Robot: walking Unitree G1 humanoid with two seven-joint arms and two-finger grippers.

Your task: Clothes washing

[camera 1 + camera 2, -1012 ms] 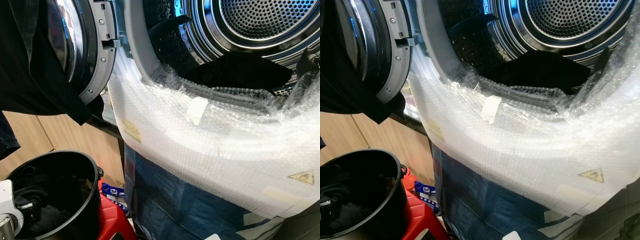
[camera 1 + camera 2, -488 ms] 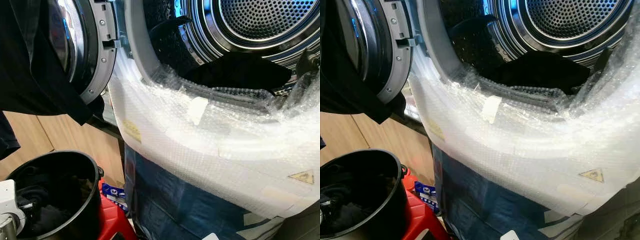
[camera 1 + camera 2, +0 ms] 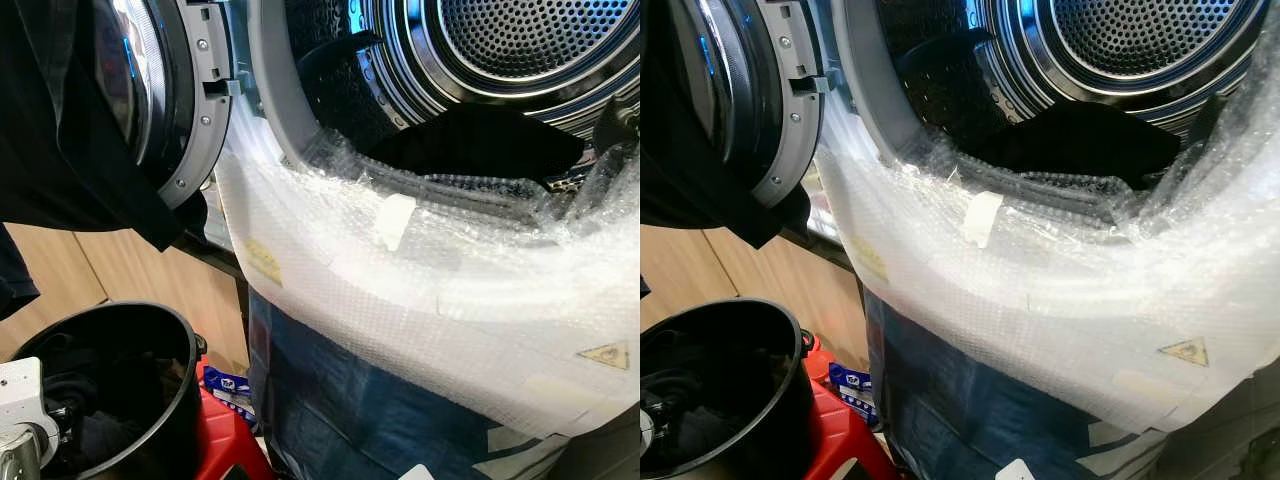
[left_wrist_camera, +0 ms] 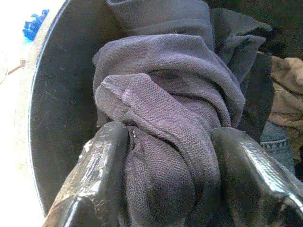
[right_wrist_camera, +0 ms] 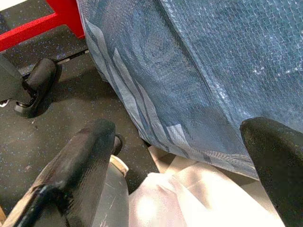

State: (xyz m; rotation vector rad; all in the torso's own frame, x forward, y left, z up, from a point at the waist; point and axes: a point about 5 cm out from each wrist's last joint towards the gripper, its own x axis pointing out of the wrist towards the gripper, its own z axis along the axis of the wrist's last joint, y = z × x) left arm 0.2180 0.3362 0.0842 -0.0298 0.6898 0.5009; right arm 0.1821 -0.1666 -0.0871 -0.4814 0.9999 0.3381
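Observation:
A black bucket [image 3: 170, 330] stands low on my left with dark clothes inside. My left gripper [image 4: 170, 175] is down in it, shut on a bunched purple-grey garment [image 4: 165, 94] that fills the gap between both fingers. The arm's white wrist [image 3: 20, 400] pokes up at the bucket's near side. The washing machine's drum [image 3: 520, 40] is open ahead, and a black garment [image 3: 480, 140] lies at its mouth. My right gripper [image 5: 184, 161] hangs open low down beside the machine's blue-wrapped base [image 5: 189, 71], holding nothing.
Bubble wrap [image 3: 450, 290] covers the machine's front below the opening. The round door [image 3: 150, 90] swings out to the left, with a dark cloth [image 3: 70, 150] draped over it. The bucket sits on a red stool [image 3: 225, 435]. A chair castor [image 5: 38, 85] rests on the dark floor.
The left arm's white wrist has shifted slightly up and right inside the bucket. The machine, door and bucket look the same.

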